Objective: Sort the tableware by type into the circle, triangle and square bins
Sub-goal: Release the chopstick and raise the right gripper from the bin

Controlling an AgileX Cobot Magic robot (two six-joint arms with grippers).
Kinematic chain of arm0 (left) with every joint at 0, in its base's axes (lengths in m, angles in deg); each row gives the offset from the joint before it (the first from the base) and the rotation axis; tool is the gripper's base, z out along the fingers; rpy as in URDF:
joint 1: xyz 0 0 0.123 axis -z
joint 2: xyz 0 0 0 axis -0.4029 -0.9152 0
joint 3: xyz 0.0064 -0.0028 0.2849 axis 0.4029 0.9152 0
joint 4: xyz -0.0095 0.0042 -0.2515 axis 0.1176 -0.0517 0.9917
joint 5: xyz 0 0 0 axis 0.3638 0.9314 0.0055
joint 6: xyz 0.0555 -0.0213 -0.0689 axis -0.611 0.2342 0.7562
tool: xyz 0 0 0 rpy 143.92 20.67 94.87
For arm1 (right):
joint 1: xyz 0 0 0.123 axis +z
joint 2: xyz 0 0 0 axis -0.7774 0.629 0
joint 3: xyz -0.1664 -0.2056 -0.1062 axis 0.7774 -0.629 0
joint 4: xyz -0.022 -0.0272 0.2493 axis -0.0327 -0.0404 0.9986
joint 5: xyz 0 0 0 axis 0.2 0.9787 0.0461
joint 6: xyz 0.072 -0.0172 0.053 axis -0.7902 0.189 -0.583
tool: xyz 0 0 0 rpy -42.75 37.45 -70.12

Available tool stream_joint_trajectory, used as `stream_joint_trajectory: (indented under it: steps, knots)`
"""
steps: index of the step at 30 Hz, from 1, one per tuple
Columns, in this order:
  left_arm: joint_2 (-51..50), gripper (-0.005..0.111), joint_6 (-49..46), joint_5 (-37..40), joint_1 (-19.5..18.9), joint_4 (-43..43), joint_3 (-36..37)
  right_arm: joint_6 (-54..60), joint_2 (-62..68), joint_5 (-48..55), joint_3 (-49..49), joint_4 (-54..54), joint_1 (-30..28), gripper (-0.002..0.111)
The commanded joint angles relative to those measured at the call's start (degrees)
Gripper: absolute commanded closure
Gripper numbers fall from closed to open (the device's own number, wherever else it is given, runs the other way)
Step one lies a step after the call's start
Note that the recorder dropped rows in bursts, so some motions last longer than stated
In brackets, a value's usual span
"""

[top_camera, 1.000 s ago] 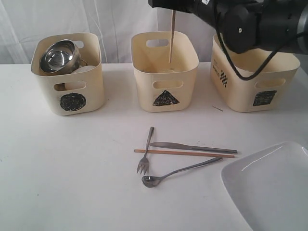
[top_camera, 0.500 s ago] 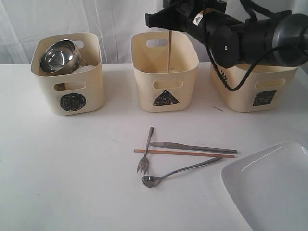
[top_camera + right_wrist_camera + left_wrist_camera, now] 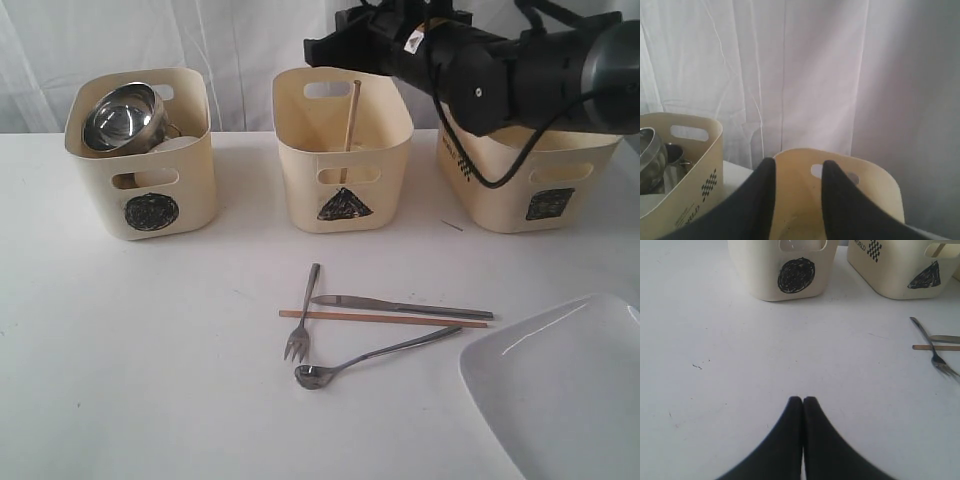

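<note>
Chopstick released—now leans inside triangle bin; right tool apart above it, left tool together. Risk: second chopstick before the bin crosses fork—grasp may drag both.

Your right arm reaches in high from the right side, stretched almost level toward the middle of the exterior view. Your right gripper has its two dark fingers parted, with nothing between them. Your left gripper is held well above the table, its fingertips pressed together and holding nothing.
</note>
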Motion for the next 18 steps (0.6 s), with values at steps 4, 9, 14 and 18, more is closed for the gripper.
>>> stream_joint_trajectory:
  steps: [4, 9, 14, 18]
  knots:
    - [0.3, 0.107, 0.2, 0.0, -0.1, 0.2, 0.3, 0.5, -11.4, 7.1, -10.9, -4.3, -0.5, 0.077]
    - [0.3, 0.107, 0.2, 0.0, -0.1, 0.2, 0.3, 4.5, -16.0, 18.0, -13.4, -6.5, -0.5, 0.077]
    - [0.3, 0.107, 0.2, 0.0, -0.1, 0.2, 0.3, 5.1, -17.0, 18.0, -13.7, -6.5, -0.5, 0.077]
    - [0.3, 0.107, 0.2, 0.0, -0.1, 0.2, 0.3, 4.8, -17.4, 20.6, -13.7, -6.5, 0.5, 0.077]
